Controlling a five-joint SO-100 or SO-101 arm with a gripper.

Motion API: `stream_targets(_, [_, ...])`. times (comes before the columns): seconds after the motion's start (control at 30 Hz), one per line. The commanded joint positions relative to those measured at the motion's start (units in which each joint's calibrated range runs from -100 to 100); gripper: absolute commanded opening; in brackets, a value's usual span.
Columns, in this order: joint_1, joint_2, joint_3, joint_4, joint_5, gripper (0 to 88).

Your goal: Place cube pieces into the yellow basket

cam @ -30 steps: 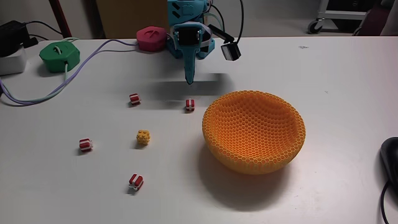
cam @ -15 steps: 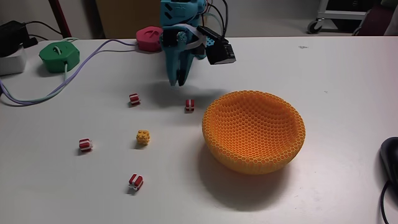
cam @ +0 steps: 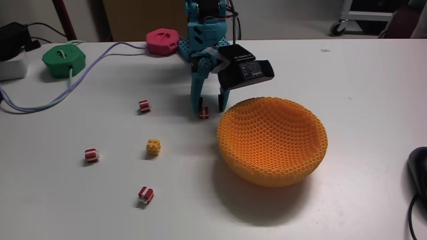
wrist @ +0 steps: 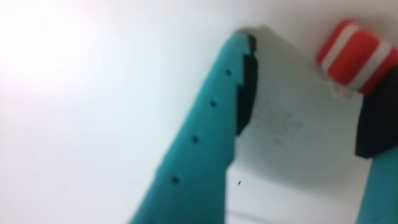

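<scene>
While the gripper (cam: 207, 113) stands tip-down on the table (cam: 373, 80) with its jaws spread to either side of a striped cube (cam: 204, 112), the step in hand looks like the first pick: nothing is pinched yet, and the basket (cam: 272, 140) seems empty as far as its mesh shows. In the wrist view that cube (wrist: 356, 56) sits between the teal finger (wrist: 205, 143) and the dark pad at the right edge, closer to the right one and apart from the left. By my reading, the next move calls for closing squarely on the cube without nudging it sideways, then a lift high enough to clear the basket's rim, which stands just beside the cube to the right in the fixed view. Three more red cubes with white stripes lie to the left, at (cam: 144, 106), (cam: 92, 155) and (cam: 145, 195), and a yellow cube (cam: 154, 147) with bumpy faces lies among them. All are tiny against the wide, honeycombed orange-yellow bowl.
</scene>
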Motion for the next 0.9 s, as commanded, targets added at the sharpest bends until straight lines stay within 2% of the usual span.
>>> stream_targets(0.0, [1.7,3.8,-1.1,-3.1,0.0,22.9])
stream_targets(0.03, [2.3,4.0,-0.5,-4.4,0.0,20.5])
stream_targets(0.13, [3.8,4.1,1.0,-7.2,0.5,1.6])
stream_targets(0.17, [4.2,4.1,1.5,-8.3,0.7,0.0])
stream_targets(0.33, [5.4,3.3,-0.7,-7.7,2.9,0.0])
stream_targets(0.37, [5.7,2.5,-3.9,-4.0,4.3,0.0])
stream_targets(0.5, [9.0,0.6,-29.2,24.4,12.3,0.0])
stream_targets(0.6, [9.3,3.7,-46.8,35.9,17.3,0.0])
stream_targets(0.73, [3.3,13.2,-60.6,34.3,21.5,0.0])
stream_targets(0.8, [-0.1,17.1,-63.4,30.0,21.6,0.0])
stream_targets(0.87, [-3.1,19.5,-61.6,22.1,19.8,0.0])
